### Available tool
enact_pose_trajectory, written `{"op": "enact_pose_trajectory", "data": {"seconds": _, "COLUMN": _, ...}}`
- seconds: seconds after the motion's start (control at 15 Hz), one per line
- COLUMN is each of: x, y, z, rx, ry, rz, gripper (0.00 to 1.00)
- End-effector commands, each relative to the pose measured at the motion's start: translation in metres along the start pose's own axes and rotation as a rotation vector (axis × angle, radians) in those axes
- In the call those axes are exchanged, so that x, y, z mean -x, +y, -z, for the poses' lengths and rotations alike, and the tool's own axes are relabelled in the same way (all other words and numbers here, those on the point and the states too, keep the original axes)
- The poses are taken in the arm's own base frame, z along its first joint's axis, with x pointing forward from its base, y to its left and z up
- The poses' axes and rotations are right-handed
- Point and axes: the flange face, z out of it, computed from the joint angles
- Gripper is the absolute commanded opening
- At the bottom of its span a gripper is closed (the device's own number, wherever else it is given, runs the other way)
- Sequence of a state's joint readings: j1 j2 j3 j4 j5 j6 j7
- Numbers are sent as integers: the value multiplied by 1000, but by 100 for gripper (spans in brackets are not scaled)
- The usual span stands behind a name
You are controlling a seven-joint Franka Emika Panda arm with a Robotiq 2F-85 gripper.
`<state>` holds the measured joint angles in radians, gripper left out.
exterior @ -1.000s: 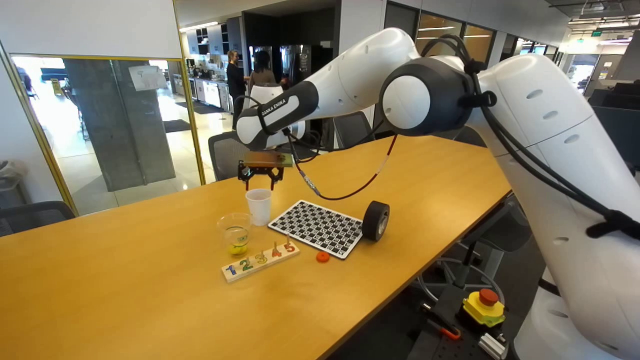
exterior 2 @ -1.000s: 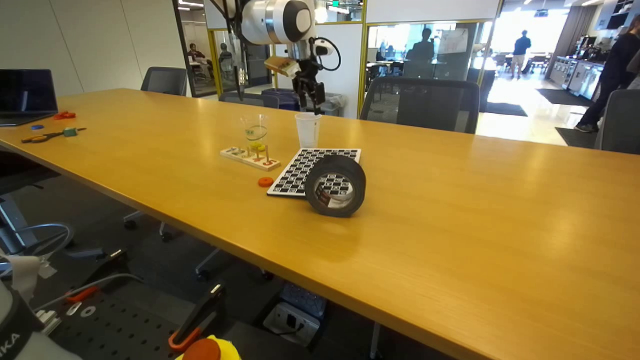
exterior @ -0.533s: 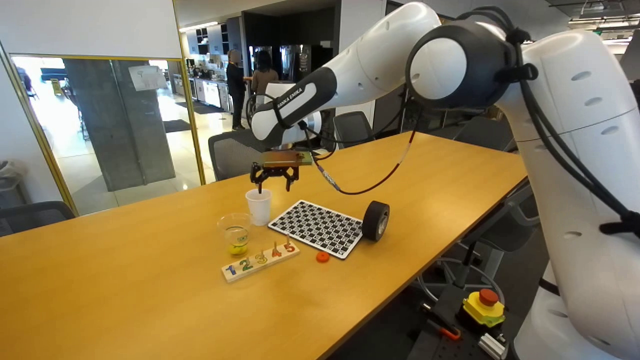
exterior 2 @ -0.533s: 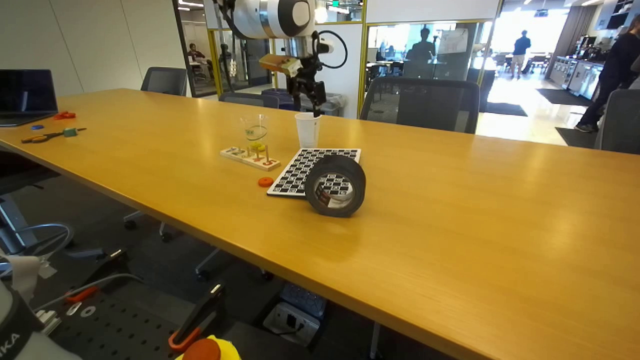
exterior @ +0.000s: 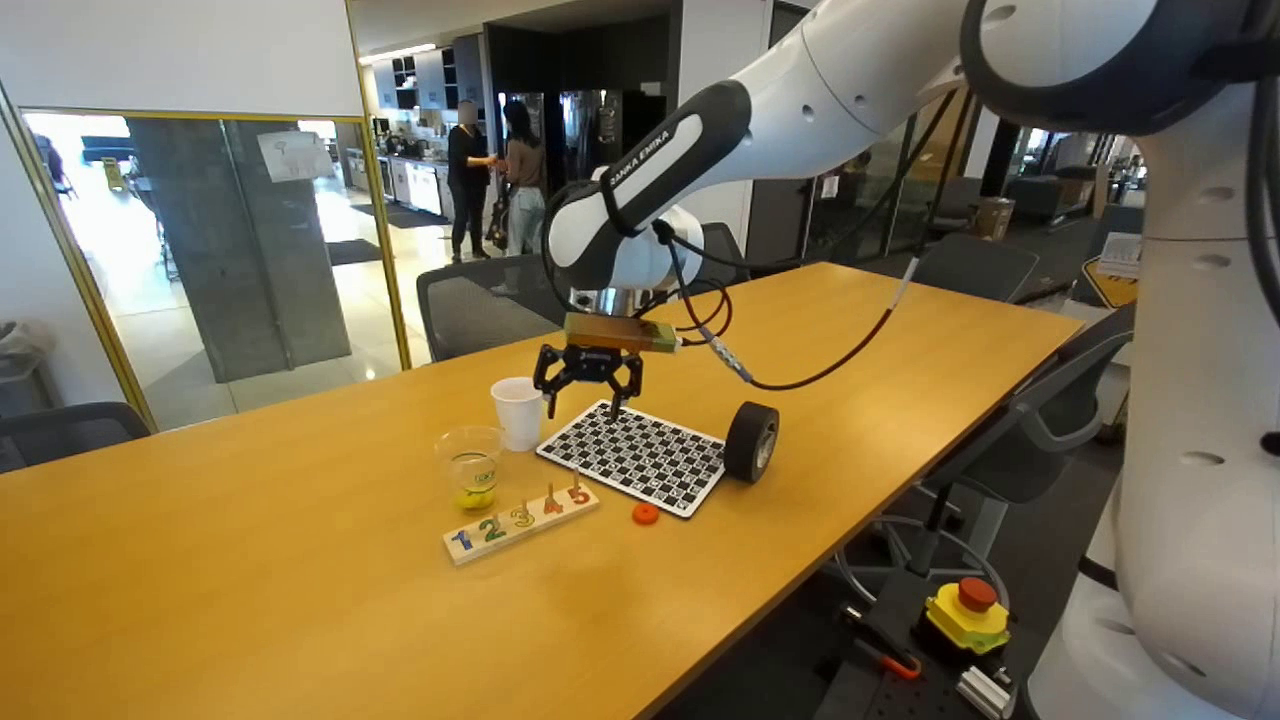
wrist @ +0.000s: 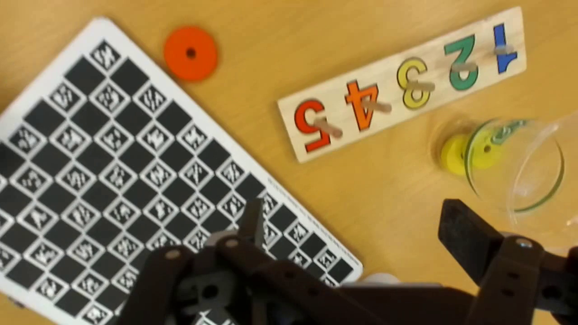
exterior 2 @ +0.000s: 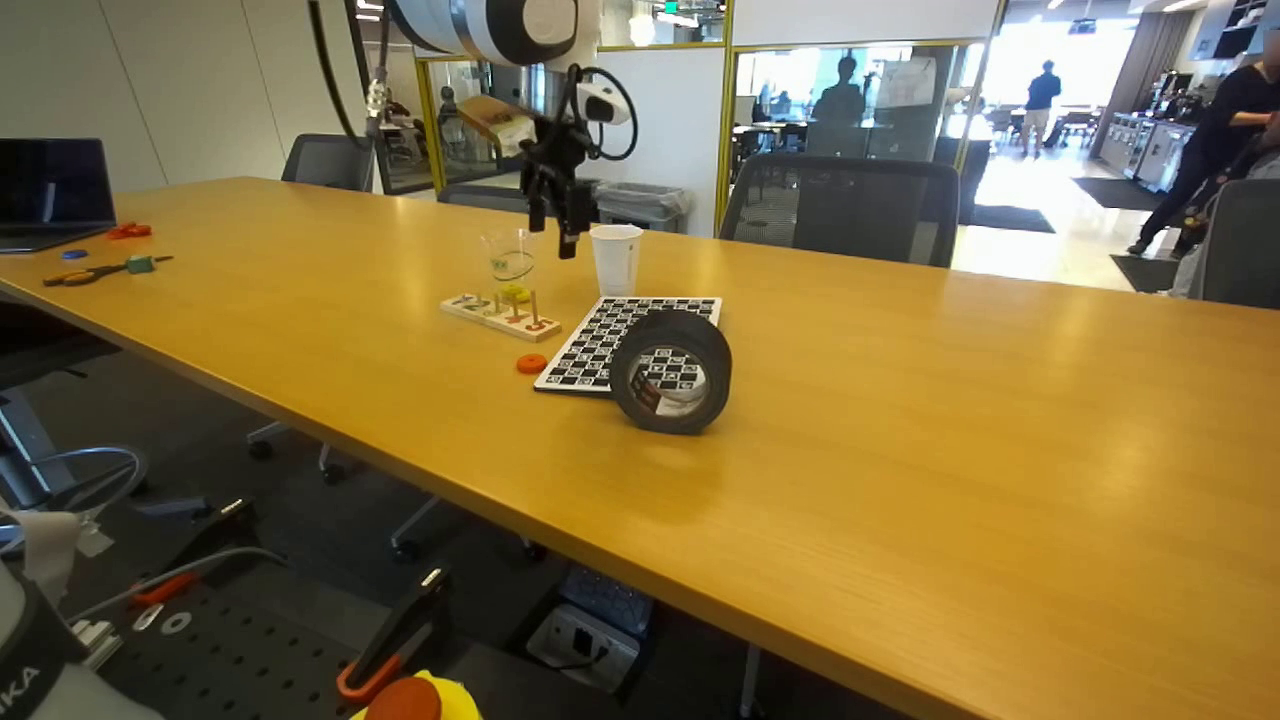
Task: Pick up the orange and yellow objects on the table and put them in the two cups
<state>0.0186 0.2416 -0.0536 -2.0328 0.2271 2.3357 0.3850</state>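
An orange ring (exterior: 645, 513) lies flat on the wooden table (exterior: 300, 610), beside a corner of the checkered board; it also shows in an exterior view (exterior 2: 532, 364) and in the wrist view (wrist: 190, 53). Two yellow discs (wrist: 455, 153) lie inside the upright clear cup (exterior: 468, 450). The white cup (exterior: 519, 415) stands upright behind the clear cup; its inside is hidden. My gripper (exterior: 583, 412) is open and empty, above the board's far end and beside the white cup. In the wrist view (wrist: 352, 221) its fingers are wide apart with nothing between them.
A wooden strip (exterior: 522, 522) with numbers and upright pegs lies in front of the clear cup. The checkered board (exterior: 640, 455) lies flat, with a black tape roll (exterior: 751, 442) standing at its edge. A laptop (exterior 2: 55, 195) and scissors (exterior 2: 90, 273) lie farther along the table.
My gripper has moved from above the white cup, sideways to over the checkered board's far end. It stays open. The cups, ring and strip have not moved.
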Motion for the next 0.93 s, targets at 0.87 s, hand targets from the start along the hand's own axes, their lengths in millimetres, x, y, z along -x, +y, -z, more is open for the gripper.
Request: {"op": "enact_pose_trajectory", "data": {"seconds": 0.87, "x": 100, "y": 76, "z": -77, "rx": 75, "ry": 27, "rz": -645, "gripper": 100}}
